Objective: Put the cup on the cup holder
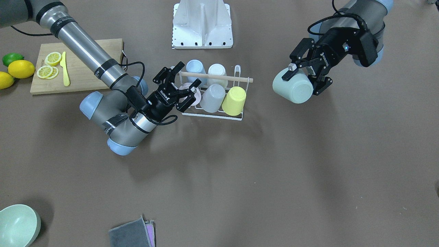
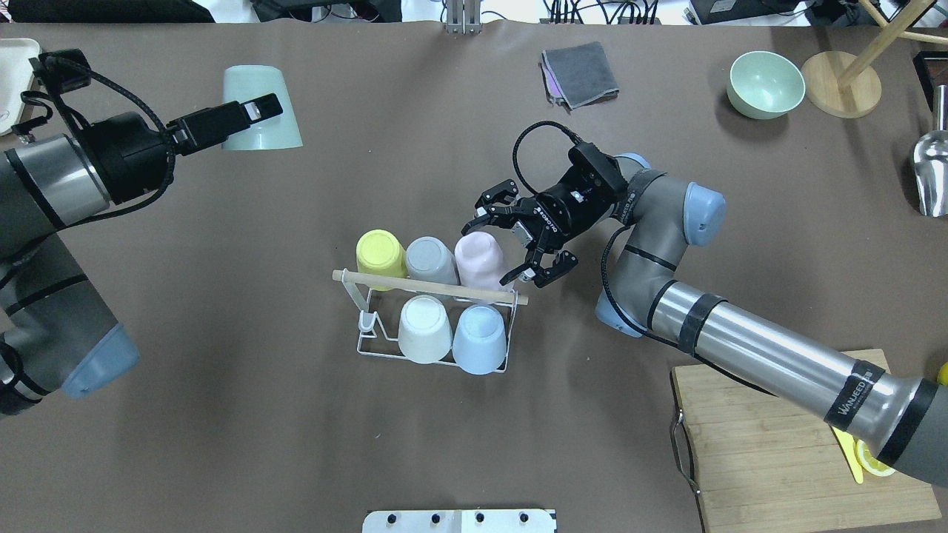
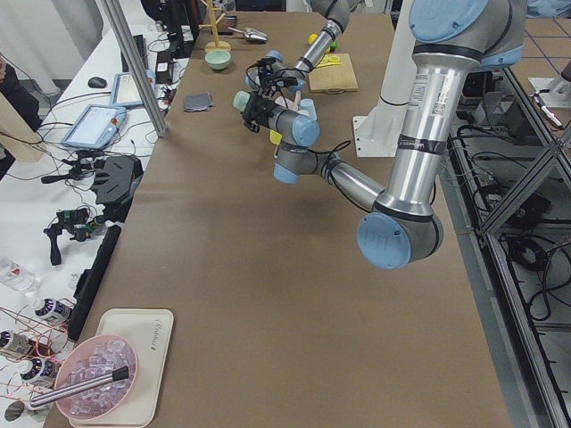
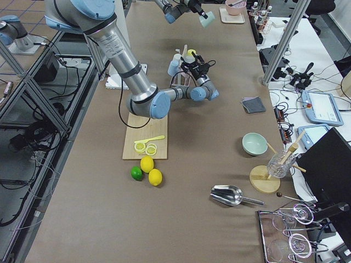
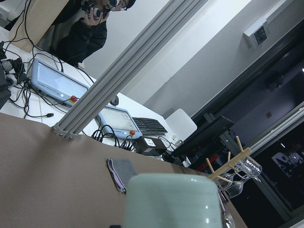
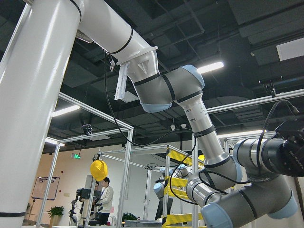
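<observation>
The cup holder [image 1: 236, 117], a white wire rack with a wooden rod [image 2: 415, 284] across its top, stands mid-table. It holds upside-down yellow [image 2: 379, 253], grey [image 2: 429, 259], pink [image 2: 478, 255], white [image 2: 424, 329] and blue [image 2: 480, 337] cups. My right gripper [image 2: 495, 252] is open, its fingers on either side of the pink cup [image 1: 194, 96] at the rack's end. My left gripper [image 1: 305, 77] is shut on a pale green cup [image 1: 293, 87] and holds it in the air, well away from the rack. That cup also shows in the overhead view [image 2: 259, 133] and the left wrist view [image 5: 171, 199].
A wooden cutting board [image 1: 82, 73] with lemon slices and a yellow knife lies beside the right arm, lemons and a lime [image 1: 20, 68] next to it. A green bowl [image 2: 765, 83], grey cloth [image 2: 580, 72], wooden stand [image 2: 840, 92] and metal scoop [image 2: 932, 170] lie at the far side.
</observation>
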Tool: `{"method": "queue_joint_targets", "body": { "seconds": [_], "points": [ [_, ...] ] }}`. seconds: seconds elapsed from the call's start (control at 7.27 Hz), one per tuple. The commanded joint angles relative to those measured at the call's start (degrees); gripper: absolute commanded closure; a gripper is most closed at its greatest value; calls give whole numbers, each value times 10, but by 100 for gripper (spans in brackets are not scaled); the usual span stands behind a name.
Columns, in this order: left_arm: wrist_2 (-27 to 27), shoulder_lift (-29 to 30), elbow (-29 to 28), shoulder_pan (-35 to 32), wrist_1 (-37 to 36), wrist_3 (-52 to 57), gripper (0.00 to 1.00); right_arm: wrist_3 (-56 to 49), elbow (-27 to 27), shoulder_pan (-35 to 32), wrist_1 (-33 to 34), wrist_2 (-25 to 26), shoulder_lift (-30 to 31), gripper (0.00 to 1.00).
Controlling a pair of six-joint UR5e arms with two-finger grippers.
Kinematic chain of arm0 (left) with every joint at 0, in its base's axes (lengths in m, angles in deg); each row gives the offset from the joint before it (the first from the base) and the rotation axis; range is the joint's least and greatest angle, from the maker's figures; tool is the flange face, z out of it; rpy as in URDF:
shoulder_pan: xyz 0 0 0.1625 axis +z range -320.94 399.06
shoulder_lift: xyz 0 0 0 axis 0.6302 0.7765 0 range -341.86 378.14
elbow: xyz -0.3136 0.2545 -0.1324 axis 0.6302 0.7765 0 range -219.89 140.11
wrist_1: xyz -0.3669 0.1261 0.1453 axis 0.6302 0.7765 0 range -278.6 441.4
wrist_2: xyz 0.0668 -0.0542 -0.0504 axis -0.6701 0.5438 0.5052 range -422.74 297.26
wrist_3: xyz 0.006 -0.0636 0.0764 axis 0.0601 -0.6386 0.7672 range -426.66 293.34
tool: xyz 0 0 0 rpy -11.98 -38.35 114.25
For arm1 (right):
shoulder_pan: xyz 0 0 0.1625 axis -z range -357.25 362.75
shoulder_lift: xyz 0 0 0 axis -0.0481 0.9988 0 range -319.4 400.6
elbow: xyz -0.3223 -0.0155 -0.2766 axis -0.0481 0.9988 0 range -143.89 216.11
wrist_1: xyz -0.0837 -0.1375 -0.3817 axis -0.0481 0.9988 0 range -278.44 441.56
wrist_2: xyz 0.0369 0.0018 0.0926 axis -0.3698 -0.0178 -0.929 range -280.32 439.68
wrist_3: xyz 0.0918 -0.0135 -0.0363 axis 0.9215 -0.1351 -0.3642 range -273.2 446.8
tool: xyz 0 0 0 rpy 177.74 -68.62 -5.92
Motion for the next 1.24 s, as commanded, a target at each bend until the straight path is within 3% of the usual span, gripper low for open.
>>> {"method": "queue_joint_targets", "body": {
  "seconds": [0.0, 0.14, 0.28, 0.41, 1.1],
  "points": [
    [-15, -6, 3, 19, 5, 35, 100, 1, 2, -9, 1, 0, 0, 11],
    [-72, -13, 12, 85, 10, 70, 100, 3, 1, -17, 1, -1, 5, 1],
    [-173, -16, 15, 181, 28, 129, 100, 10, 0, -28, 1, -1, 8, 1],
    [-215, -19, 11, 225, 47, 166, 100, 28, -1, -39, 1, -2, 13, 1],
    [-212, -35, 24, 231, 49, 176, 100, 124, -22, -91, 6, 6, 34, 1]
  ]
}}
